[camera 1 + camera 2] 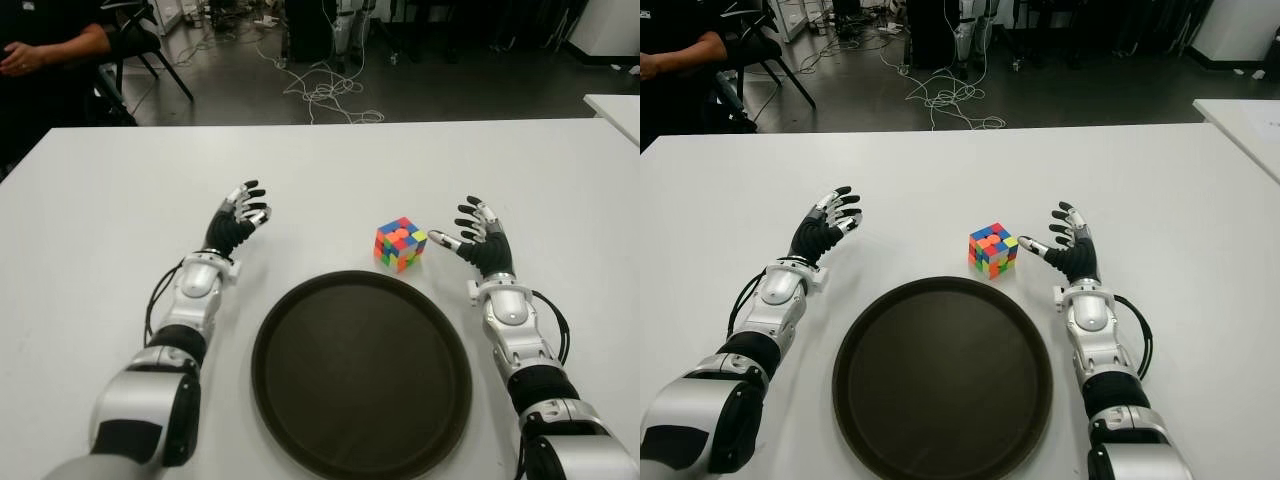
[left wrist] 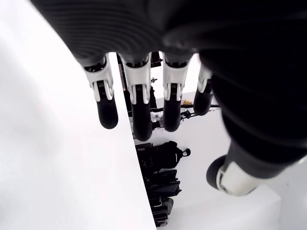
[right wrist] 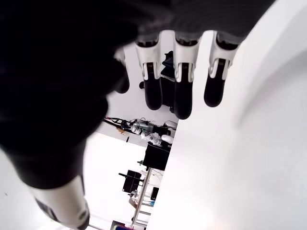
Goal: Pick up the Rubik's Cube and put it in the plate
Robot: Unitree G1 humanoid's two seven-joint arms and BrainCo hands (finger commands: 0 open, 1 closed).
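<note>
A multicoloured Rubik's Cube (image 1: 400, 243) stands on the white table (image 1: 120, 190), just beyond the far right rim of a round dark plate (image 1: 290, 400). My right hand (image 1: 476, 236) is a little to the right of the cube, fingers spread, thumb tip close to the cube but apart from it. Nothing is in its fingers (image 3: 183, 96) in the right wrist view. To the left of the plate's far edge is my left hand (image 1: 240, 220), fingers relaxed and holding nothing, as its fingers (image 2: 139, 110) show in the left wrist view.
A person in dark clothes (image 1: 40, 50) sits beyond the table's far left corner beside a chair. Cables (image 1: 320, 90) lie on the floor behind the table. Another white table's corner (image 1: 615, 105) shows at the far right.
</note>
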